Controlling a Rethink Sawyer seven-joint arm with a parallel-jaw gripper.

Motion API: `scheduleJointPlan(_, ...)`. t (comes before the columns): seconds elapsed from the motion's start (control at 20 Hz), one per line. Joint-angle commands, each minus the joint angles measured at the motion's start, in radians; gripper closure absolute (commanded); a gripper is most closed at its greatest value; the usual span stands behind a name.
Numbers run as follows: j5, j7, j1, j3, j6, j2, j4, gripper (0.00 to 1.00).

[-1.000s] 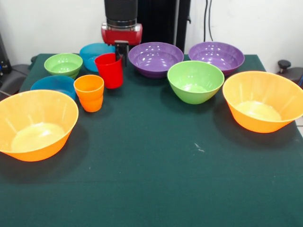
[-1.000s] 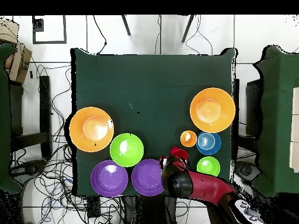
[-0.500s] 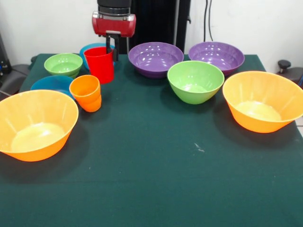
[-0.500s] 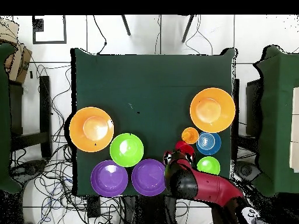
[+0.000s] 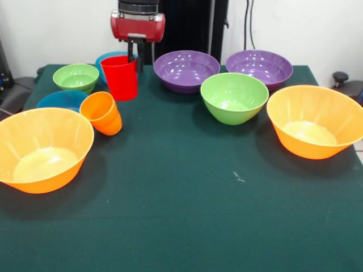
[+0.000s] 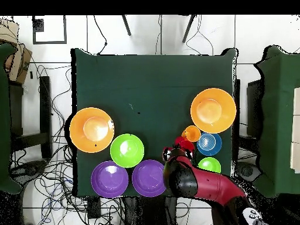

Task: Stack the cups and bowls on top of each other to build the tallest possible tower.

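My gripper (image 5: 135,59) hangs at the table's far left, shut on the right rim of the red cup (image 5: 120,77); in the overhead view the gripper (image 6: 179,150) holds the cup (image 6: 185,143) too. The orange cup (image 5: 102,113) tilts against a small blue bowl (image 5: 59,100), touching the red cup's base side. Another small blue bowl (image 5: 109,57) stands behind the red cup, beside a small green bowl (image 5: 76,76). Two large orange bowls (image 5: 42,148) (image 5: 315,120), a medium green bowl (image 5: 233,96) and two purple bowls (image 5: 186,69) (image 5: 260,67) stand apart. Nothing is stacked.
The dark green table (image 5: 187,209) is bare across its near half. The arm (image 6: 202,186) reaches in over the table's robot-side edge. Chairs and cables lie around the table on the floor.
My gripper moved the red cup leftward in the front view, toward the orange cup. The red cup pushed the orange cup, which now tilts against the blue bowl.
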Motion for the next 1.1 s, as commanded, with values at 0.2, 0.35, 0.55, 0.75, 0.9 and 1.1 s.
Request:
scheduleJointPlan(0.2, 0.082, 0.091, -0.035, 0.179, 0.226, -0.078, 0.035, 1.0)
scheduleJointPlan(0.35, 0.088, 0.066, -0.062, 0.2, 0.263, -0.091, 0.034, 1.0)
scheduleJointPlan(0.55, 0.108, 0.034, -0.103, 0.234, 0.324, -0.148, 0.057, 1.0)
scheduleJointPlan(0.75, 0.122, 0.017, -0.145, 0.276, 0.355, -0.173, 0.069, 1.0)
scheduleJointPlan(0.9, 0.121, 0.006, -0.169, 0.295, 0.368, -0.171, 0.061, 1.0)
scheduleJointPlan(1.1, 0.125, 0.0, -0.19, 0.316, 0.387, -0.185, 0.051, 1.0)
